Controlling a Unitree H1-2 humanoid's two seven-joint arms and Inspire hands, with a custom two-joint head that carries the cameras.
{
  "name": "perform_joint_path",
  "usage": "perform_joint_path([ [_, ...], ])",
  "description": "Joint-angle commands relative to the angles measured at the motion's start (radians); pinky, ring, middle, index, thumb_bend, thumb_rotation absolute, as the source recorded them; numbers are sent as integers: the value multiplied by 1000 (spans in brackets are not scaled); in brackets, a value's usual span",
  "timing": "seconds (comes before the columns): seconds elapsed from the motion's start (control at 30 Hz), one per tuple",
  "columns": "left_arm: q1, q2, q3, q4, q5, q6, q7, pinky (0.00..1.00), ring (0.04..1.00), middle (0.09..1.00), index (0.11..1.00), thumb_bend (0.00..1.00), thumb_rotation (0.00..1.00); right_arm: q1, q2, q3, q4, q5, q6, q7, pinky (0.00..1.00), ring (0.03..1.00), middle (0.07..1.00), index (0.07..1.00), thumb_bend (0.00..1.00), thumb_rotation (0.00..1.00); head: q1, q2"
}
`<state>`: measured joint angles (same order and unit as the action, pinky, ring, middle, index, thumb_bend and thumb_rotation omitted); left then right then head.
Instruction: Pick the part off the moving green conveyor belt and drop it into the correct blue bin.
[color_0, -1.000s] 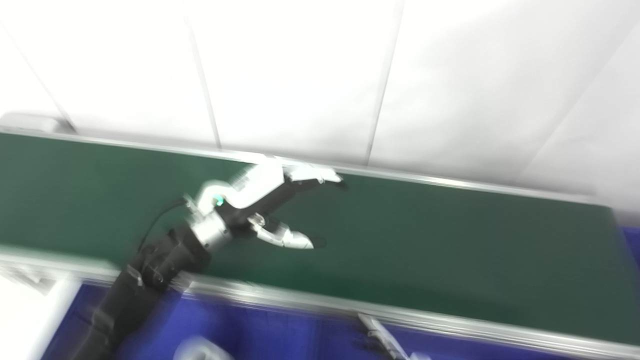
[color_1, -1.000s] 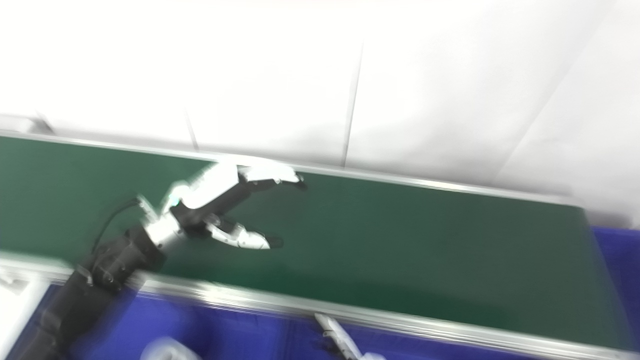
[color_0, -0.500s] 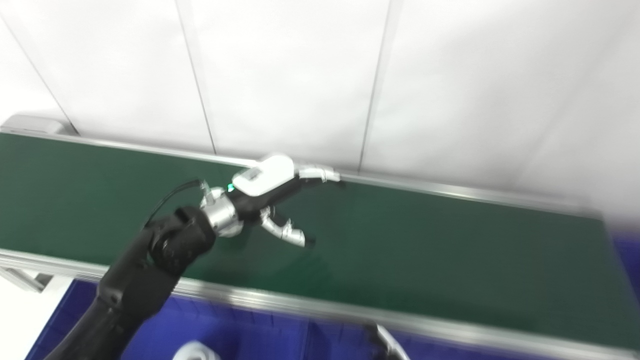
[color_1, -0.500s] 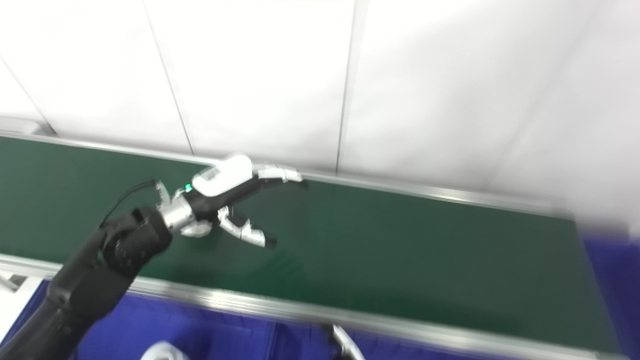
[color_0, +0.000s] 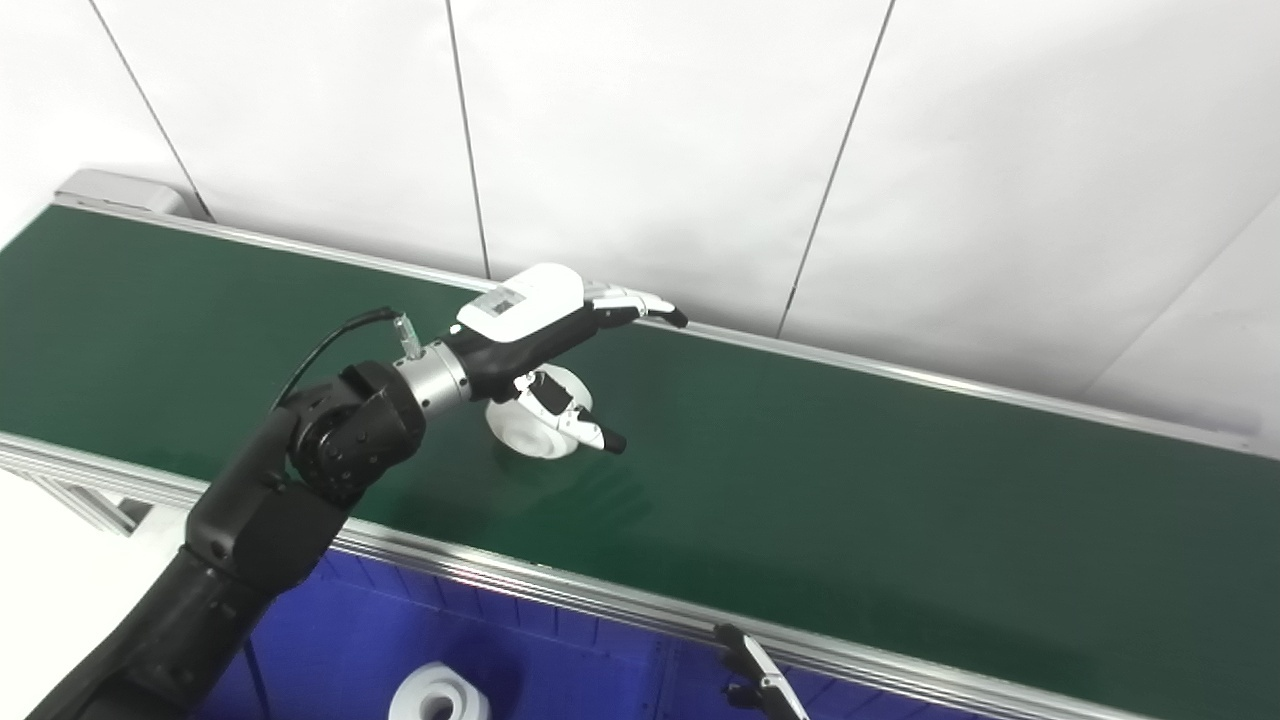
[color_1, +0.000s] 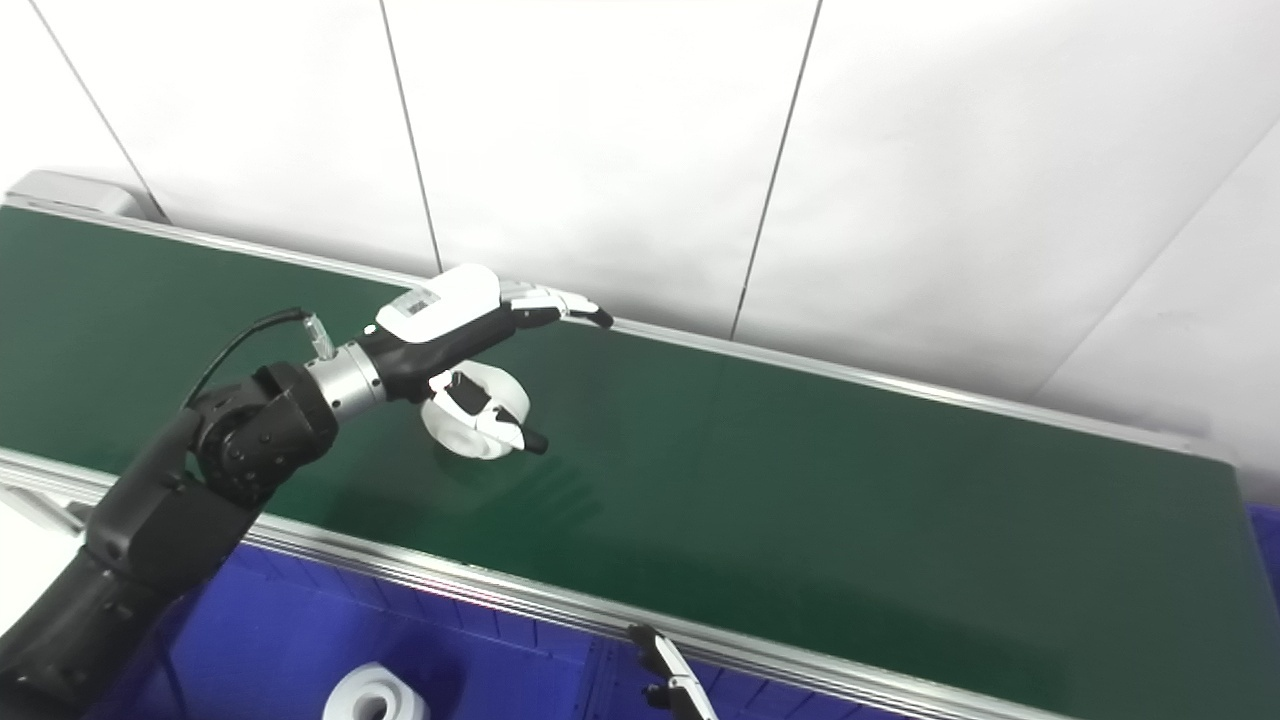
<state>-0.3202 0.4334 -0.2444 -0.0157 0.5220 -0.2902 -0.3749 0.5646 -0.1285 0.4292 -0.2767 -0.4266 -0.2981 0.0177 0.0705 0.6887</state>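
Observation:
The part is a white ring-shaped spool (color_0: 530, 432) lying on the green conveyor belt (color_0: 900, 480). My left hand (color_0: 545, 320) reaches over the belt from the lower left and hovers just above the part. It is open: its fingers (color_0: 640, 303) stretch out toward the far rail, and its thumb crosses the front of the part. The hand hides part of the spool, and I cannot tell whether the thumb touches it. Only a thin fingertip of my right hand (color_0: 762, 680) shows at the bottom edge.
A blue bin (color_0: 560, 665) lies below the belt's near rail (color_0: 560, 590), with a white ring part (color_0: 438, 698) inside it. White wall panels stand behind the far rail. The belt's left end housing (color_0: 120, 190) is at the upper left.
The camera has shifted and the picture is sharp now. The white part has come out from under my left wrist and lies between thumb and fingers. The hand has hardly turned.

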Motion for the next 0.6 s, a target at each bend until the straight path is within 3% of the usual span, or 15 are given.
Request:
perform_joint_path([
  [0.0,-30,3,5,-27,-19,-7,10,831,857,874,851,802,263,8,-4,-1,-30,15,-41,0,817,893,939,920,280,653,1,1],
  [0.4,-39,16,8,-6,-44,15,-13,847,862,886,862,821,271,10,-8,2,-41,19,-31,4,815,892,938,919,276,631,0,12],
  [0.57,-45,22,-5,29,-81,57,-64,843,887,912,881,872,288,10,-3,3,-41,22,-32,3,813,890,936,916,280,629,-3,14],
])
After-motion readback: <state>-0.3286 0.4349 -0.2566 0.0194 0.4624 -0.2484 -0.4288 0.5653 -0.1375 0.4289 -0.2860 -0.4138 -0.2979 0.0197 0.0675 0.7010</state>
